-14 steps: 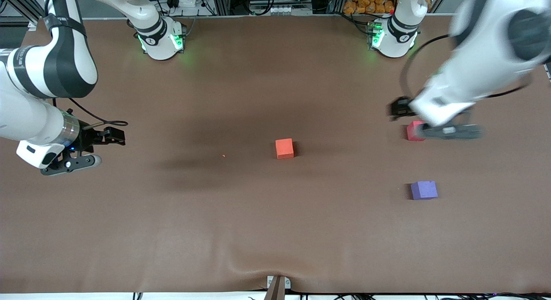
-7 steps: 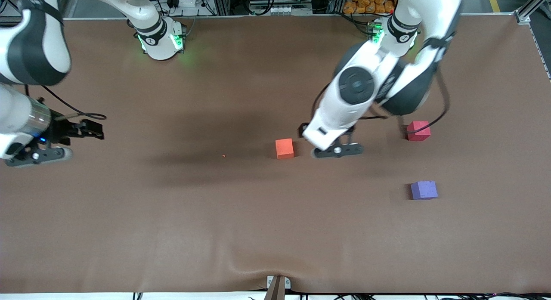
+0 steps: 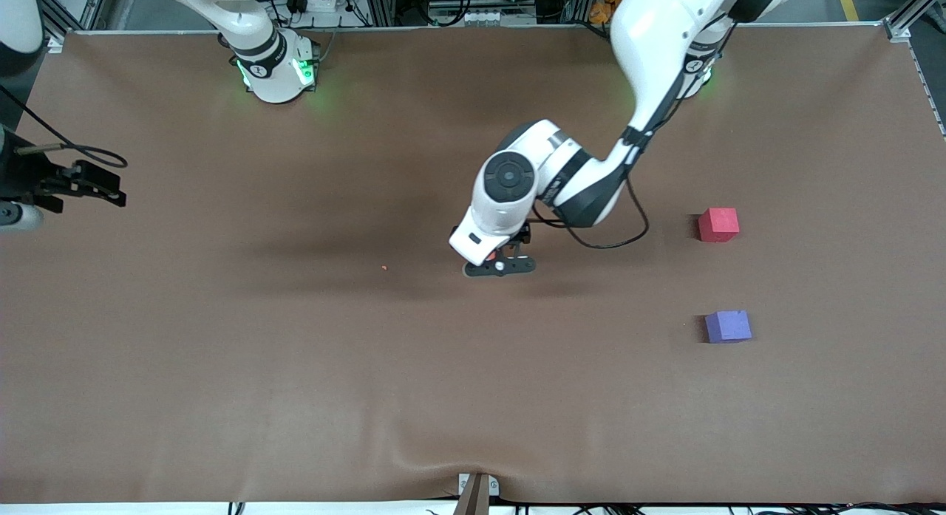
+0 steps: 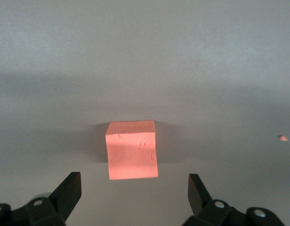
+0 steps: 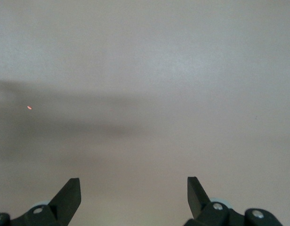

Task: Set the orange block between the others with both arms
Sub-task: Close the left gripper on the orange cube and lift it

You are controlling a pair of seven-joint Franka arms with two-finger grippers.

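Orange block [image 4: 132,149] sits on the brown surface [image 3: 295,367], mid-table, directly under my left fingers [image 3: 494,258]. In the left wrist view it lies just ahead of the two tips, centred in the gap, touching neither. Left fingers [image 4: 69,190] spread wide, holding nothing. From the front camera the wrist hides nearly all of the block; only a sliver of orange shows.

Red block [image 3: 718,224] lies toward the left arm's end of the surface, well apart from the orange one. Purple block [image 3: 728,326] is nearer to the front camera than the red, with bare surface between them.

A tiny orange speck [image 3: 383,267] lies on the surface toward the right arm's end from the orange block; it shows in both wrist views.

My right fingers [image 5: 72,193] wait at the right arm's end of the surface, spread wide, empty, over bare surface.
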